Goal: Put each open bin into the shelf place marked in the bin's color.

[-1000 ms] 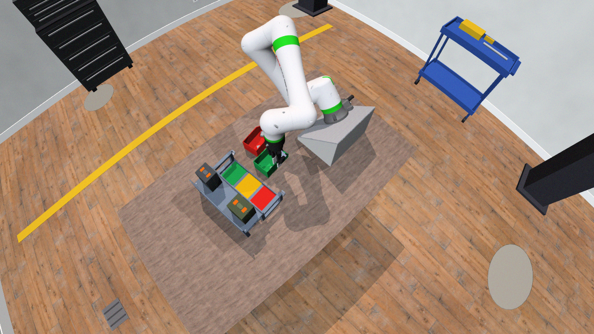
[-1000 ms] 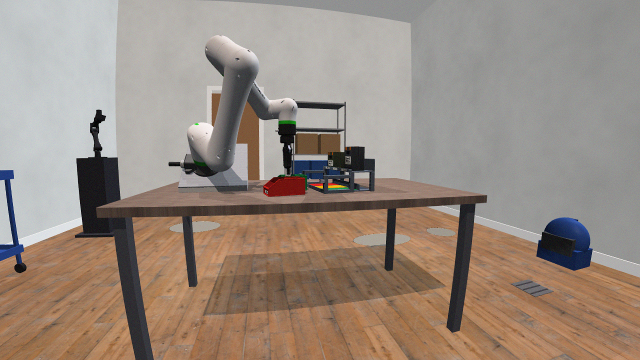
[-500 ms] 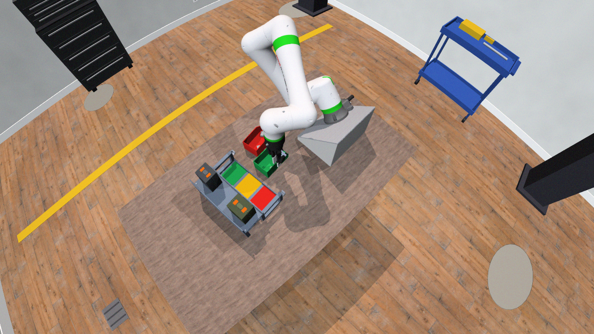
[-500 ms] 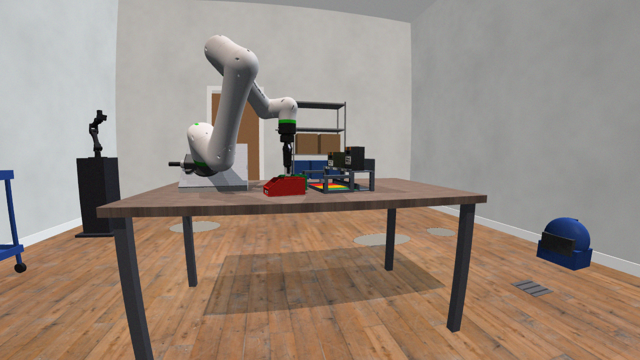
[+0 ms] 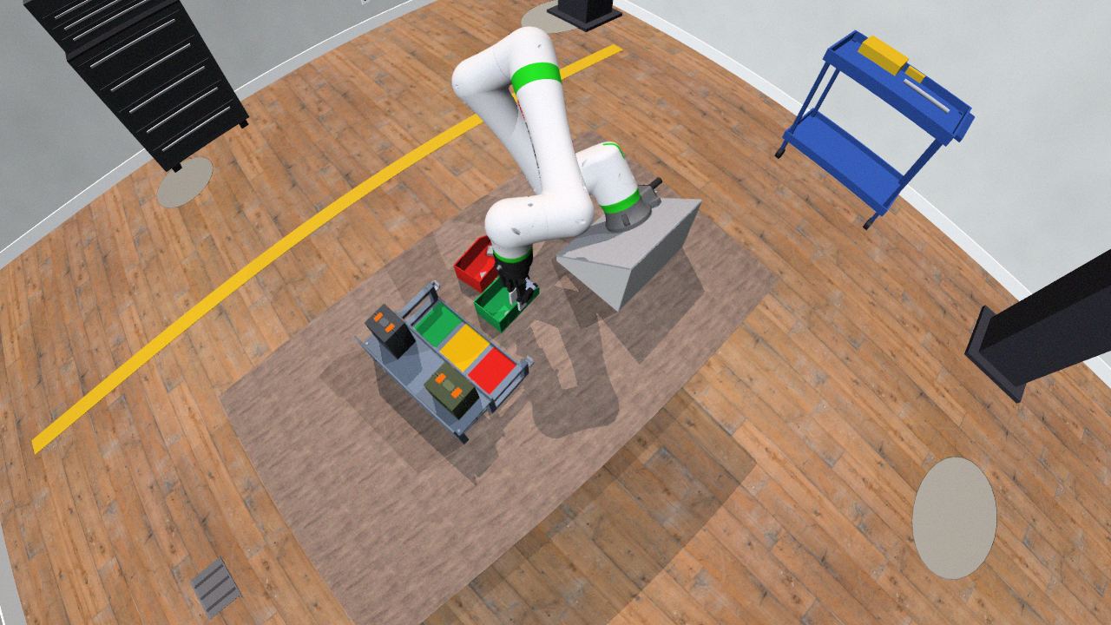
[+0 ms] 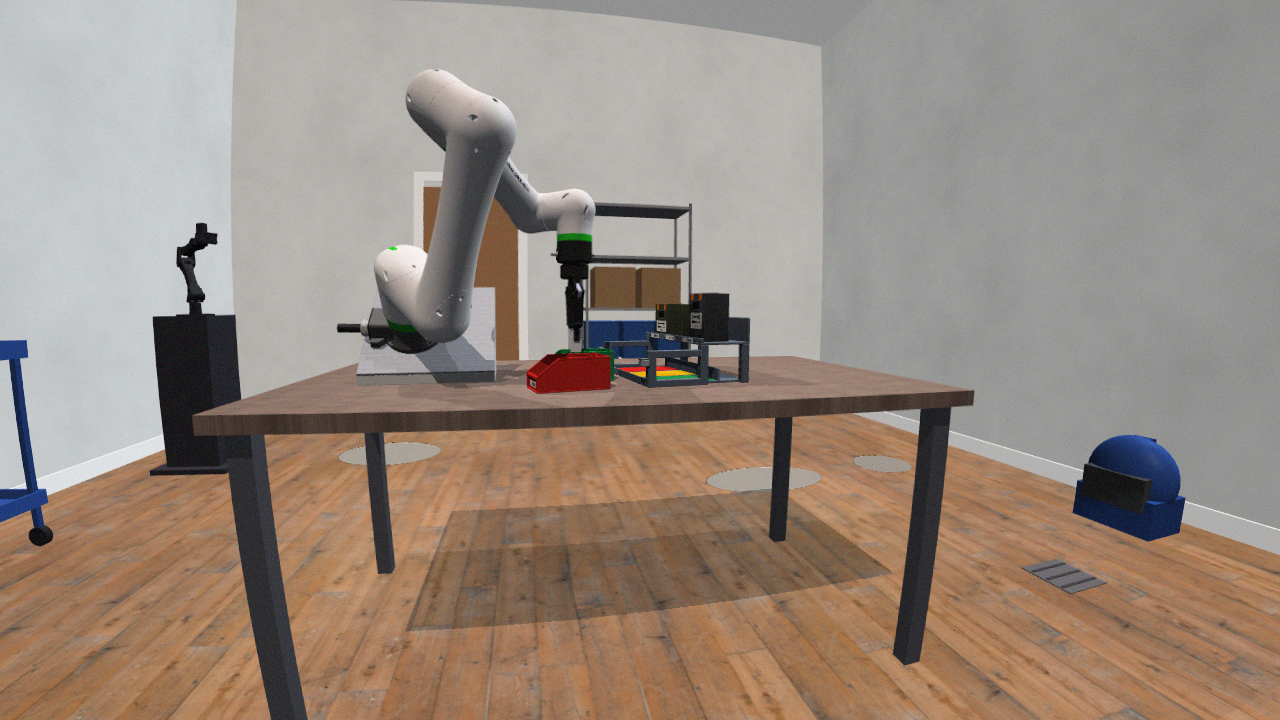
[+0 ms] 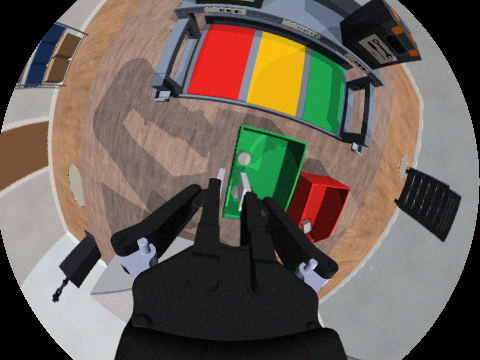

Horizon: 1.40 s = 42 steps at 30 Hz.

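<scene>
Wooden flooring spread beneath the surface [image 5: 311, 497] [image 6: 805, 380] [image 7: 120, 45], with the slanted gray mount [image 5: 660, 253] [image 6: 474, 358] toward one short edge. The green bin [image 5: 496, 307] [image 6: 604, 353] [image 7: 272, 145] stood between the mount and the shelf [image 5: 396, 377] [image 6: 650, 365] [image 7: 172, 60], pale parts inside it. The red bin [image 5: 472, 266] [image 6: 572, 373] [image 7: 332, 200] stood just beside it, nearer a long edge of the surface, with a pale part [image 7: 306, 227] inside. Pointing down, the claw [image 5: 519, 298] [image 6: 575, 342] [image 7: 231, 179] was slightly open and had hold of nothing; its fingertips straddled a side wall of the green bin, one inside, one outside. On the shelf, the red, yellow and green marks lay bare, the yellow between the others. Two dark boxes stood on its higher board.
</scene>
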Motion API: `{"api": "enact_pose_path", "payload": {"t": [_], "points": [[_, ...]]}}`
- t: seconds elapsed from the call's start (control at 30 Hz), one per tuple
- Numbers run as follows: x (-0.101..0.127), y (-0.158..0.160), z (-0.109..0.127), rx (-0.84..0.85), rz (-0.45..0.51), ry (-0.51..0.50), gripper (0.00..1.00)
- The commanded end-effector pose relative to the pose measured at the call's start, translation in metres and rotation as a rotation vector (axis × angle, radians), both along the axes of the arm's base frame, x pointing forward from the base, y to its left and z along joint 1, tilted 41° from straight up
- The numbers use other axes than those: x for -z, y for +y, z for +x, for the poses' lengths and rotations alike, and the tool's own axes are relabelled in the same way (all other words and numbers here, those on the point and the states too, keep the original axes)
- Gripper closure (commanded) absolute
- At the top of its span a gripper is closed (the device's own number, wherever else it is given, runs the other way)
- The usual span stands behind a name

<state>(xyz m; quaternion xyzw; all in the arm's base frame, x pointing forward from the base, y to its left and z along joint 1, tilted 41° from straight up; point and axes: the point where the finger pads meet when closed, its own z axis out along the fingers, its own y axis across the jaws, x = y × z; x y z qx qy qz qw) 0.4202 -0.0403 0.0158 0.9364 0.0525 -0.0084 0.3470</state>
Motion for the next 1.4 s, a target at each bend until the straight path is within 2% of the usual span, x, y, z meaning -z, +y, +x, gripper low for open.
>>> {"api": "enact_pose_path", "payload": {"t": [0.0,1.37], "points": [[-0.004,0.004,0.0,0.0,0.0,0.0,0.85],[-0.05,0.043,-0.001,0.0,0.0,0.0,0.85]]}}
